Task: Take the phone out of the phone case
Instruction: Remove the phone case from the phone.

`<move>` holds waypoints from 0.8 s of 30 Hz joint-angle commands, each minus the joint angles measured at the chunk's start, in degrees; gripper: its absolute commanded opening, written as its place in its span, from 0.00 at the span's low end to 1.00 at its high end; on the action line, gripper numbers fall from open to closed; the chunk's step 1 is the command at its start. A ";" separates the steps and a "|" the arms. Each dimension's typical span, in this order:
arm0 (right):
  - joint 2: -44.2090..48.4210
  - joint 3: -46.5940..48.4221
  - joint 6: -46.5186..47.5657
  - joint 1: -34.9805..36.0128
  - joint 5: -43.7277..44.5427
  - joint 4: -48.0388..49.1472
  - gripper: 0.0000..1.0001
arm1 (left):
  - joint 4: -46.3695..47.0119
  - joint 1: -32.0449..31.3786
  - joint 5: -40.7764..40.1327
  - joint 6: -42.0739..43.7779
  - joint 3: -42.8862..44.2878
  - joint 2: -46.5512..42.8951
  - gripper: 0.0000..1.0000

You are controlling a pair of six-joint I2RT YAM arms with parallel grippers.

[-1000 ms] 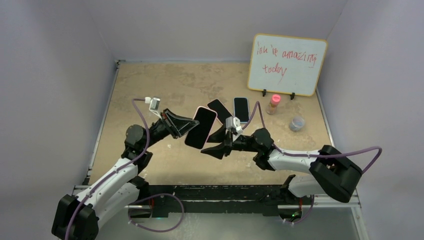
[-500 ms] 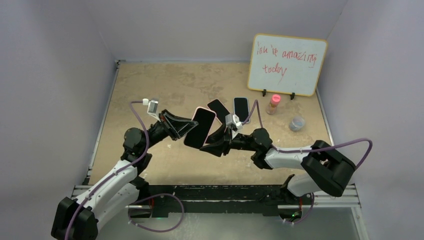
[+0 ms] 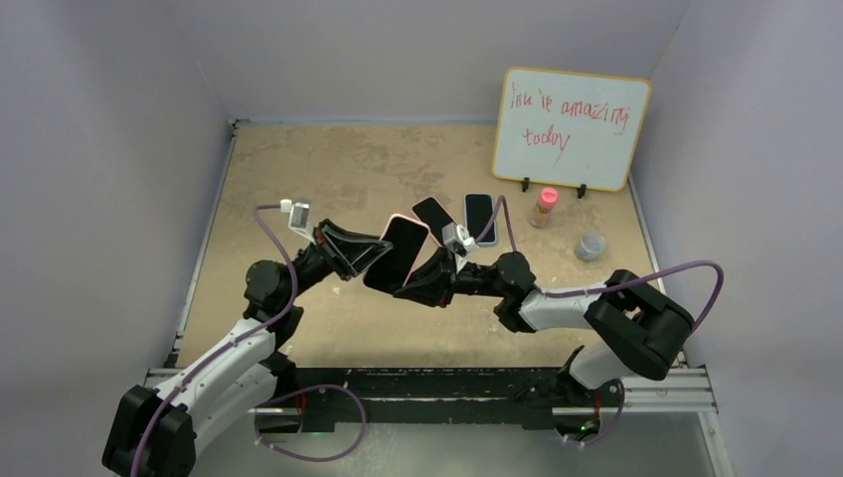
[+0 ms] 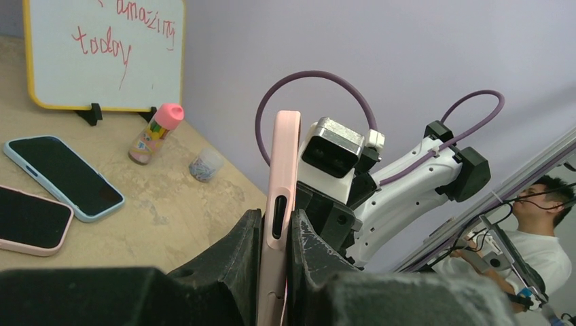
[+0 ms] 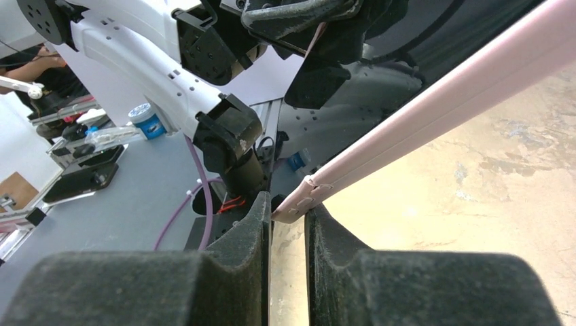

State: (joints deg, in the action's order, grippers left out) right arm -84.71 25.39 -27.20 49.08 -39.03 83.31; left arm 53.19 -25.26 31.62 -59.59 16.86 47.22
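The pink silicone phone case (image 4: 282, 170), phone (image 3: 398, 253) inside, hangs above the tan counter (image 3: 328, 169), long axis slanting up-away. Your left gripper (image 4: 275, 227) jaws clamp its faces from the left; right gripper (image 5: 289, 207) jaws pinch its lower corner from the right. Peel there.

Dark-screened phone (image 3: 396, 254) in pink case (image 4: 283, 163), tilted, held aloft

the pink phone case (image 4: 284, 156) looks smooth and matt, perhaps silicone. the worktop (image 3: 328, 169) is rough and mottled tan.
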 commanded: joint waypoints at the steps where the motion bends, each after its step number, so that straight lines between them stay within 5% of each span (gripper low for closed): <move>1: -0.25 2.61 7.04 0.45 -1.26 2.01 0.13 | -1.16 -0.58 -2.96 -5.64 1.50 -0.13 0.00; 13: 2.74 2.74 29.08 0.45 0.62 -9.24 0.04 | -5.82 -0.58 -4.16 -15.71 0.42 2.78 0.00; 24: 3.47 5.02 36.78 0.45 -0.51 -12.74 0.03 | -8.28 -0.58 -4.54 -17.05 0.10 2.90 0.00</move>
State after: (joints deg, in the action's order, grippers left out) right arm -82.19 26.20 -4.82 48.62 -40.38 69.73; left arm 49.06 -25.15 31.48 -67.13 16.86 49.50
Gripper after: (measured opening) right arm 0.202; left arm 0.184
